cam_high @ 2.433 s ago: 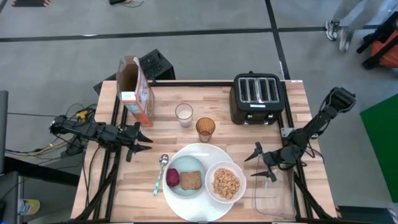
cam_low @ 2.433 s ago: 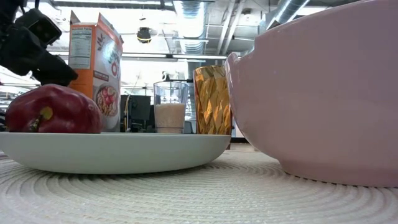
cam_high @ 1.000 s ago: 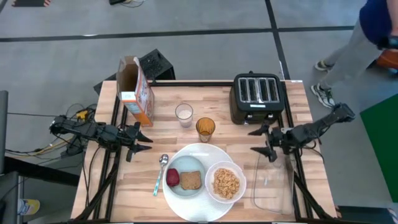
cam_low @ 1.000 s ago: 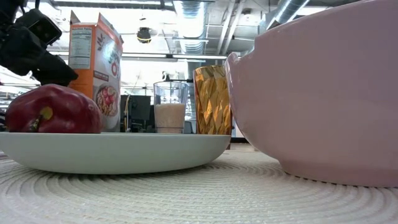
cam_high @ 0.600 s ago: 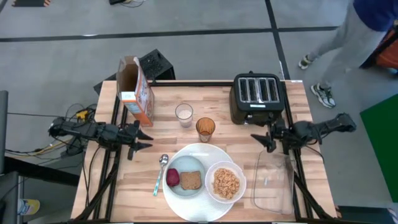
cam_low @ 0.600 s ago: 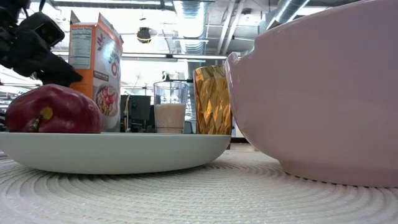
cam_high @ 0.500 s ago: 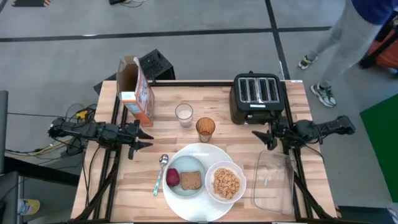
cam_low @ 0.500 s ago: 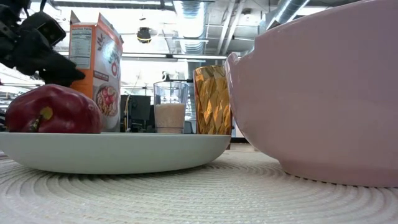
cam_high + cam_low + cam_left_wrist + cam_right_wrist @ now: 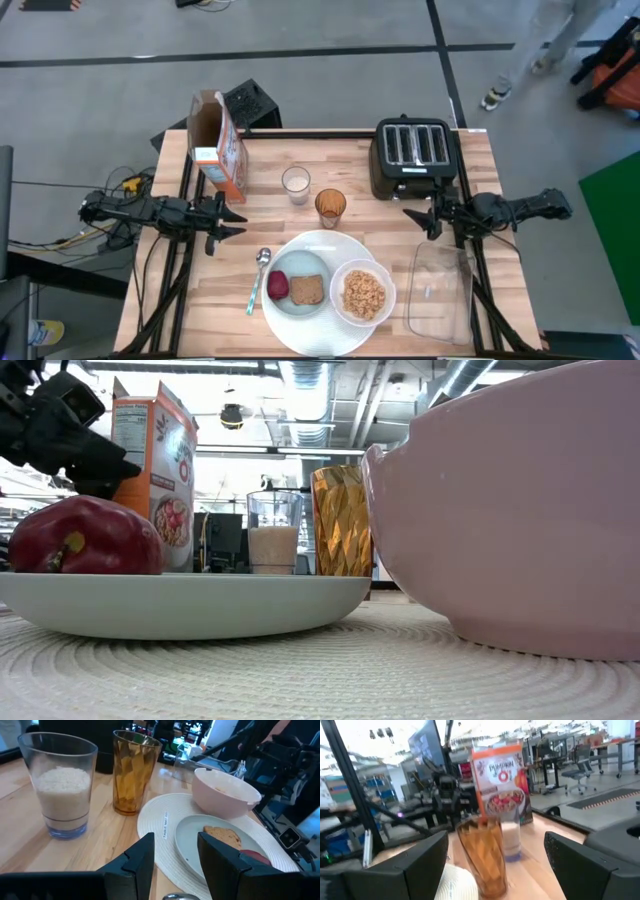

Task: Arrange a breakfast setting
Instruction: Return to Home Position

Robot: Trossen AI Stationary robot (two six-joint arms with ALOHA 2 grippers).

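- Left gripper (image 9: 238,228): fingers apart, empty, at the surface's left edge.
- Right gripper (image 9: 420,224): fingers apart, empty, beside the toaster (image 9: 415,158).
- Large white table mat carries the grey-blue plate (image 9: 299,309) with toast (image 9: 306,289) and red fruit (image 9: 278,286), plus the bowl (image 9: 341,279). The spoon (image 9: 257,280) lies just left.
- Judged handling: the crockery is stiff, slick and fragile, so grip it by the rims. The fruit may roll.

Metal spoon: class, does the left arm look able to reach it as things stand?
Probably yes: the open left gripper sits near the metal spoon, with nothing standing between them.
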